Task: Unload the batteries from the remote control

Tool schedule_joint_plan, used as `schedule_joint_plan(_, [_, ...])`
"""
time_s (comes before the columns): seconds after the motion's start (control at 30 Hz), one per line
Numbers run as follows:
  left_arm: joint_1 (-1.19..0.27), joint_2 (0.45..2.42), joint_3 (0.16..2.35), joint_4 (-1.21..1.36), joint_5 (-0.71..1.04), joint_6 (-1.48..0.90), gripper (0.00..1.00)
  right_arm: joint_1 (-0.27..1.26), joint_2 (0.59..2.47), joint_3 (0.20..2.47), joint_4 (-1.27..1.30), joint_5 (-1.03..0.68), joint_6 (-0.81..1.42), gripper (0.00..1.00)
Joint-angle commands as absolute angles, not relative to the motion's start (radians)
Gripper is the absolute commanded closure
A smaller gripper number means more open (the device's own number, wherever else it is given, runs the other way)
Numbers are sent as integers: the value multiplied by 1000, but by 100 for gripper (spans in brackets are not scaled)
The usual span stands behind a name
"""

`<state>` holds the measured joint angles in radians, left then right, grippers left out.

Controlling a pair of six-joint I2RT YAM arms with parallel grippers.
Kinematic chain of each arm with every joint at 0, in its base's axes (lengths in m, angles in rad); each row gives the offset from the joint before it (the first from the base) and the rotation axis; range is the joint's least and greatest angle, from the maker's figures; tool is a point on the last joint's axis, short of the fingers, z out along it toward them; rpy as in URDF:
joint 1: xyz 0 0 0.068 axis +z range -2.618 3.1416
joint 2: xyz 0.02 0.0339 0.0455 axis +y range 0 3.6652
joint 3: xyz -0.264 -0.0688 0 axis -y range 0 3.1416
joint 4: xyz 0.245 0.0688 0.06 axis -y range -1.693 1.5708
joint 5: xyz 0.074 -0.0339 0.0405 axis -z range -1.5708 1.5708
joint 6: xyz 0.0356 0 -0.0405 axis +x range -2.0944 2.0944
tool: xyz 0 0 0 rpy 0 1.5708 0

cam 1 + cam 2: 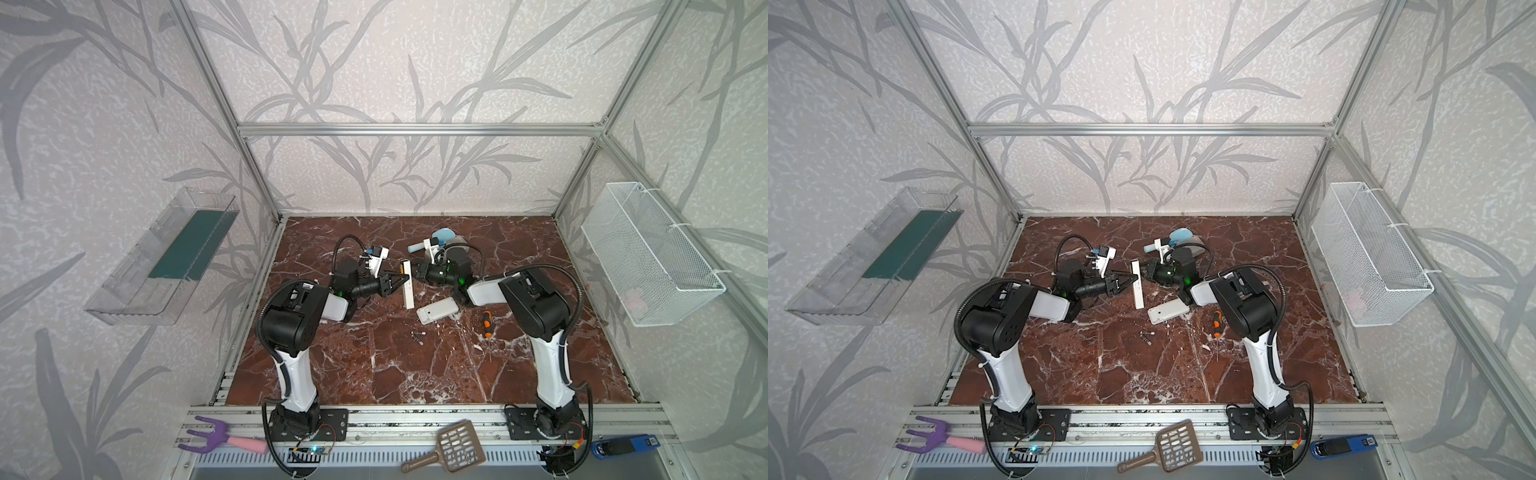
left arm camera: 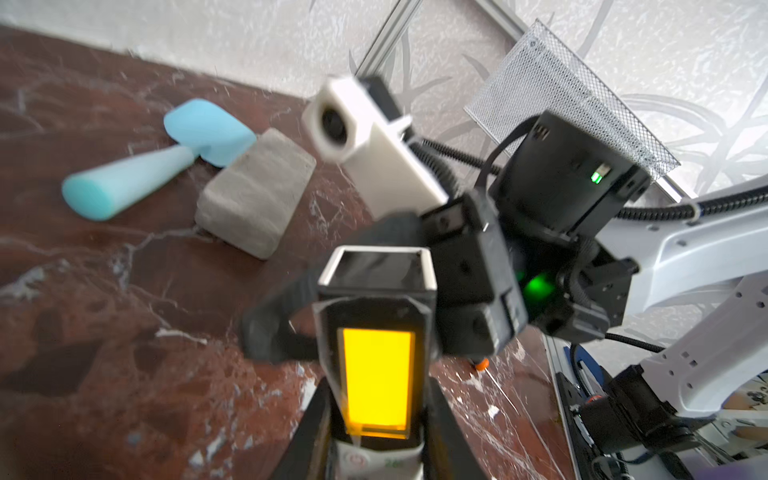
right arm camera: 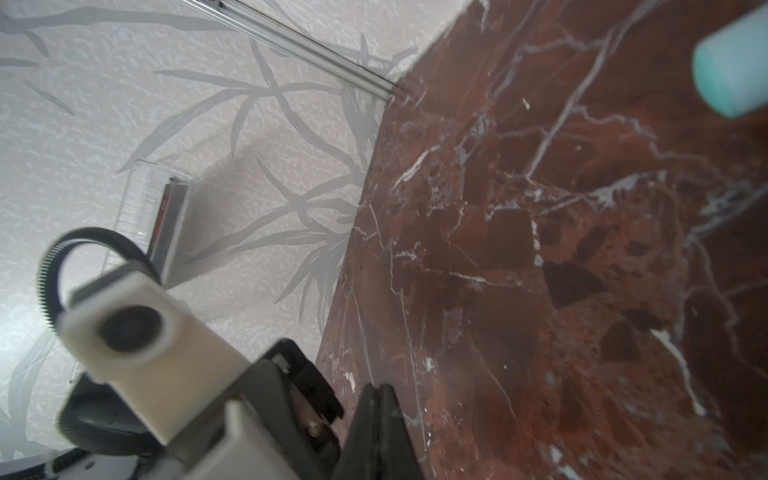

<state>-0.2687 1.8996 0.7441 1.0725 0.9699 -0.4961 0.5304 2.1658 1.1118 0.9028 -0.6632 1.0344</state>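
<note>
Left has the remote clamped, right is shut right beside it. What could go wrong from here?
1. The left gripper pinches the remote control at one spot; a push from the shut right gripper could twist it loose.
2. Two batteries lie loose on the table near the remote; a drop or sweep could scatter them.
3. The screwdriver lies beside the right arm, which might knock it.
</note>
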Motion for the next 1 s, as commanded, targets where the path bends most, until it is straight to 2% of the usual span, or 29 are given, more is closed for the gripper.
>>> schedule_joint_plan(0.0, [-267,1907,791,1105,966,-472,100,548,2183,1133,886,-710,1008,100])
schedule_joint_plan(0.2, [-258,1893,793,1016,973,-411,100,543,2174,1122,865,-689,975,100])
schedule_joint_plan(0.33, [-259,1853,772,940,973,-333,100,526,2095,1096,831,-644,935,100])
schedule_joint_plan(0.4, [-260,1827,762,904,966,-290,100,519,2029,1091,754,-603,892,94])
schedule_joint_plan(0.53, [-268,1776,752,818,956,-213,100,514,1900,1107,518,-512,789,72])
schedule_joint_plan(0.63, [-277,1757,751,794,953,-184,100,515,1868,1121,488,-530,800,66])
schedule_joint_plan(0.77, [-285,1748,752,795,964,-183,100,514,1880,1118,569,-589,887,67])
schedule_joint_plan(0.97, [-291,1727,740,806,975,-194,100,514,1894,1113,620,-623,941,75])
